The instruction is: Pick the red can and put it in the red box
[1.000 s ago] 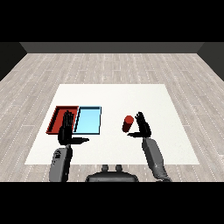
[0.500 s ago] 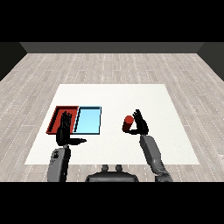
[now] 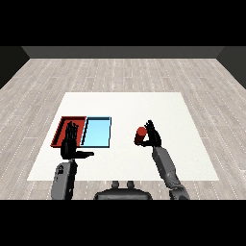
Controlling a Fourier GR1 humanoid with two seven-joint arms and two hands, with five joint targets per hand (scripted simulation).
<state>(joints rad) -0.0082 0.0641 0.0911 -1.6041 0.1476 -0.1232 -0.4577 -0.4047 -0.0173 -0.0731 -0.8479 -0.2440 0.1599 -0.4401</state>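
Observation:
The red can [image 3: 140, 135] stands upright on the white table, right of the two trays. My right hand [image 3: 153, 137] is at the can's right side, touching it or nearly so. Its fingers point up and are only slightly bent, so the hand is open. The red tray [image 3: 60, 130] lies at the left with nothing visible in it. My left hand [image 3: 70, 145] hovers over that tray's near edge, open, with straight fingers and the thumb stretched out to the right.
The light blue tray [image 3: 97, 132] lies against the red tray's right side, between it and the can. The white table [image 3: 125, 103] extends well beyond the can to the back and right.
My right hand has closed in leftwards on the can, which has stayed put. My left hand has shifted slightly over the red tray's near edge.

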